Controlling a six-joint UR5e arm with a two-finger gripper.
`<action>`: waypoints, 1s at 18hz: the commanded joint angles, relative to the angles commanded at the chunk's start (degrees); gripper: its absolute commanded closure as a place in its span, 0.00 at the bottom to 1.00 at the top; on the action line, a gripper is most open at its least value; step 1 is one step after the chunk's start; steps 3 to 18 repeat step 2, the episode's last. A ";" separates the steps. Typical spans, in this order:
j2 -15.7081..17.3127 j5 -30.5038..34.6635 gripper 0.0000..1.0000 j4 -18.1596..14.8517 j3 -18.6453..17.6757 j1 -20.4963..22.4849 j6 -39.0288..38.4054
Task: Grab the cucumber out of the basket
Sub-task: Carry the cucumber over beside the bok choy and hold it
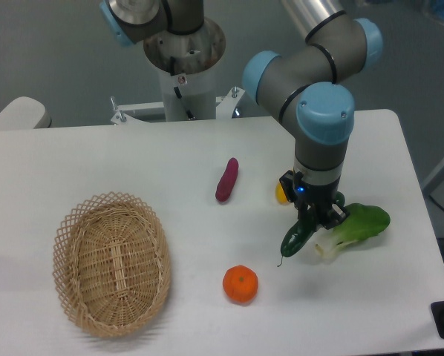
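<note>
The dark green cucumber [295, 241] hangs tilted in my gripper [312, 221], which is shut around its middle, just left of the bok choy. Its lower tip points down-left toward the table. The oval wicker basket [112, 262] sits at the front left, far from the gripper, and holds nothing.
A bok choy [356, 228] lies right beside the gripper. An orange [240, 284] sits front centre, a purple sweet potato [226, 179] in the middle, and a yellow vegetable [281, 193] shows partly behind the arm. The table's right edge is close.
</note>
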 joint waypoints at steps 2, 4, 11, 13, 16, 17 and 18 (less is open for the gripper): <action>0.00 0.09 0.86 0.00 0.00 0.00 0.00; 0.00 0.09 0.86 0.00 0.00 0.00 0.00; 0.00 0.09 0.86 0.00 0.00 0.00 0.00; 0.00 0.09 0.86 0.00 0.00 0.00 0.00; 0.00 0.09 0.86 0.00 0.00 0.00 0.00; 0.00 0.09 0.86 0.00 0.00 0.00 0.00; 0.00 0.09 0.86 0.00 0.00 0.00 0.00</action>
